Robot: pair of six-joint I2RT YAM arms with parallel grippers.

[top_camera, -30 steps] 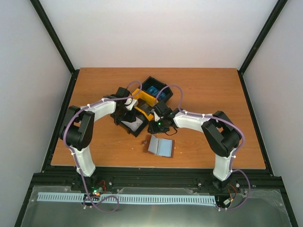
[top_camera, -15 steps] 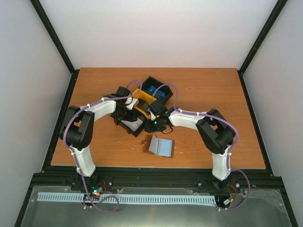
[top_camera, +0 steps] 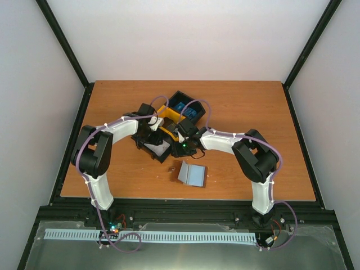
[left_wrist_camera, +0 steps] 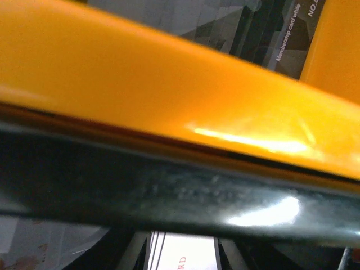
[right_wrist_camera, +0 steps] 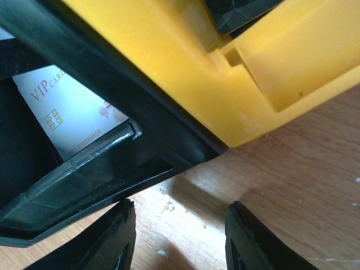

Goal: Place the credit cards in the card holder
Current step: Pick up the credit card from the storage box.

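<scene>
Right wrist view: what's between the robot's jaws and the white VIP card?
The black plastic tray's wall stands between the right gripper and the white rectangular plastic VIP card, as the right wrist view shows.

The right gripper (right_wrist_camera: 180, 228) holds its two black fingers apart over the brown wooden tabletop (right_wrist_camera: 304, 169) — just beside the black-and-yellow plastic tray (right_wrist_camera: 185, 73), whose black compartment holds a whitish VIP chip card (right_wrist_camera: 73, 121).

The left wrist view is filled by the blurred tray wall (left_wrist_camera: 169, 129), and a dark card (left_wrist_camera: 253, 34) beyond it is mostly covered. In the top view the left pincer (top_camera: 153, 138) is too small to be judged. A VIP card (right_wrist_camera: 64, 115) is half hidden behind the tray's black rim. The right pincer (right_wrist_camera: 180, 239) is cut off by the lower edge.
</scene>
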